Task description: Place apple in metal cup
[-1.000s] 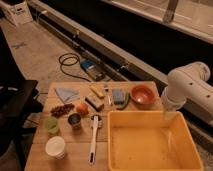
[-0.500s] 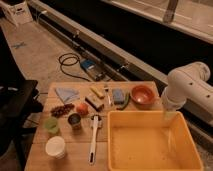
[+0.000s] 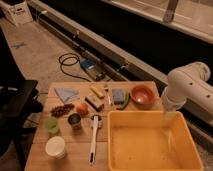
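The apple (image 3: 81,108) is a small orange-red fruit on the wooden table (image 3: 75,160), left of centre. The metal cup (image 3: 74,120) is a short dark grey cylinder standing just in front of the apple and slightly to its left, close to it. My white arm (image 3: 186,89) hangs at the right, above the table's right edge, far from both. Its lower end drops to the far rim of a yellow tub (image 3: 152,142). My gripper shows at the arm's lower end.
A light green cup (image 3: 51,125) and a white cup (image 3: 55,147) stand at the front left. A white long-handled utensil (image 3: 94,135) lies beside the tub. An orange-red bowl (image 3: 142,94), blue sponge (image 3: 119,96), blue cloth (image 3: 66,93) and small snacks lie at the back.
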